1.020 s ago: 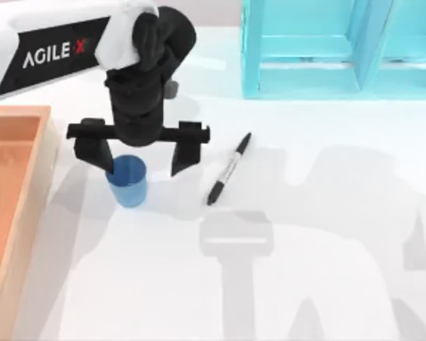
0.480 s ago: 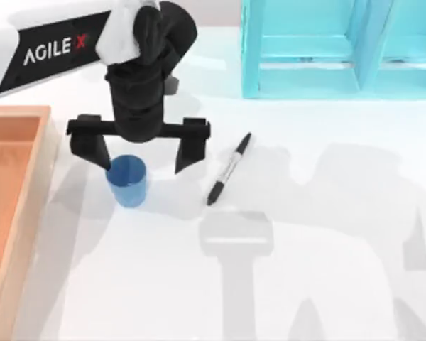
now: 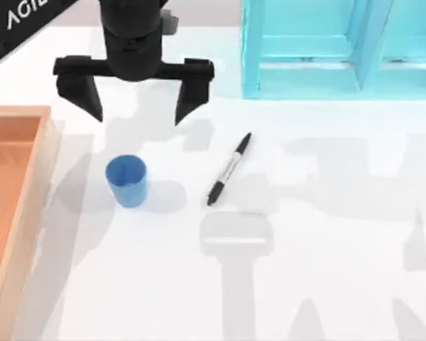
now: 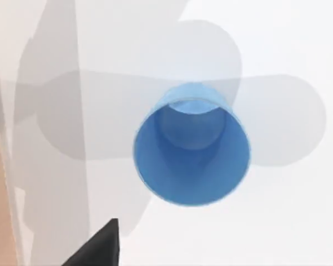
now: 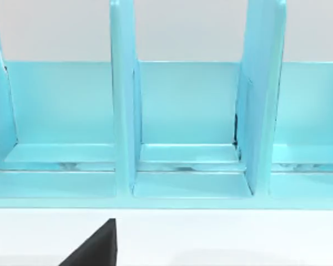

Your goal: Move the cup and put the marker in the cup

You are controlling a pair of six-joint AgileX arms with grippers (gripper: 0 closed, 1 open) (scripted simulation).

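Note:
The blue cup (image 3: 127, 180) stands upright on the white table, left of centre, with nothing in it; the left wrist view looks straight down into the cup (image 4: 192, 145). The black marker (image 3: 228, 169) lies flat and slanted to the cup's right, a short gap between them. My left gripper (image 3: 133, 96) hangs open high above the table, beyond the cup toward the far edge, holding nothing. One dark fingertip (image 4: 97, 246) of it shows in the left wrist view. In the right wrist view, a dark fingertip (image 5: 94, 246) of my right gripper faces the shelf.
An orange wooden tray (image 3: 11, 192) runs along the table's left side. A light blue shelf unit (image 3: 326, 50) with upright dividers stands at the back right, and its compartments (image 5: 188, 127) face the right wrist camera.
My left gripper has let go of the cup and risen, moving back toward the far edge with its fingers spread wider. The cup and the marker have stayed where they were.

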